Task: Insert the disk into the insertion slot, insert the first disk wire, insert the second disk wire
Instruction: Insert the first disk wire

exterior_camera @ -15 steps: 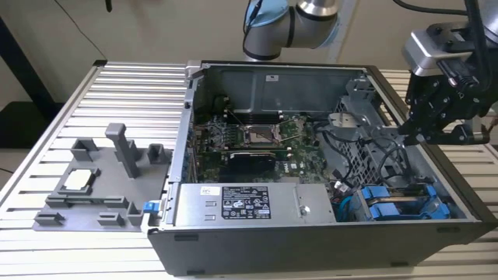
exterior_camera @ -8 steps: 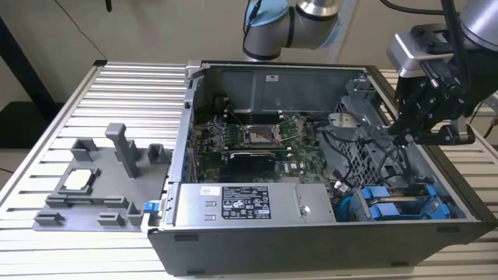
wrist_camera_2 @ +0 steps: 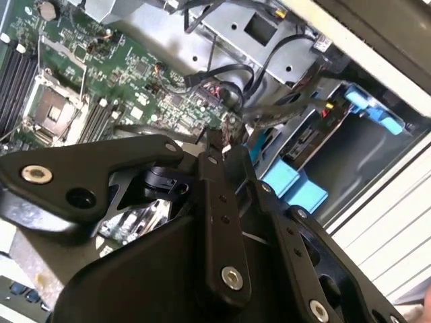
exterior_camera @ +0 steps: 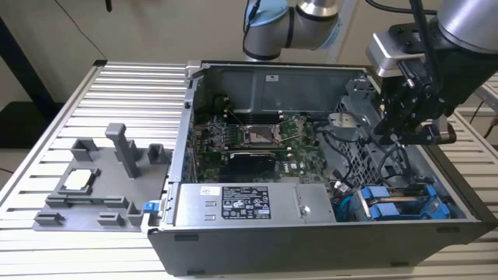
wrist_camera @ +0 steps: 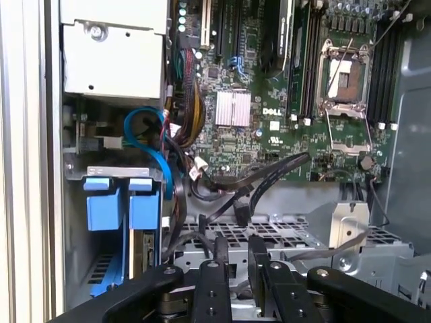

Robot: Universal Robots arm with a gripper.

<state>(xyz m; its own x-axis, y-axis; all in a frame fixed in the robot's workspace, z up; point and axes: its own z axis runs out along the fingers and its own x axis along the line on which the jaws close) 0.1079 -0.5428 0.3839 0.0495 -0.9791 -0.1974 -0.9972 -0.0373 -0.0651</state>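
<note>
the gripper (wrist_camera: 238,243), jaws nearly pressed together, hangs among black cables (wrist_camera: 276,168) over a grey cage (wrist_camera: 296,232), near two seated blue carriers (wrist_camera: 103,205).

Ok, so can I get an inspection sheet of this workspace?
Surface: slotted metal table, bearing an open computer case.
Job's things: two blue carriers side by side in the cage; which one is the disk, cannot tell.
Clutter: grey fixture plate beside the case.
Grippers: gripper hangs over the case's inside, by black cables.
Cables: blue cable loops near the carriers.
Surroundings: plain wall behind.
</note>
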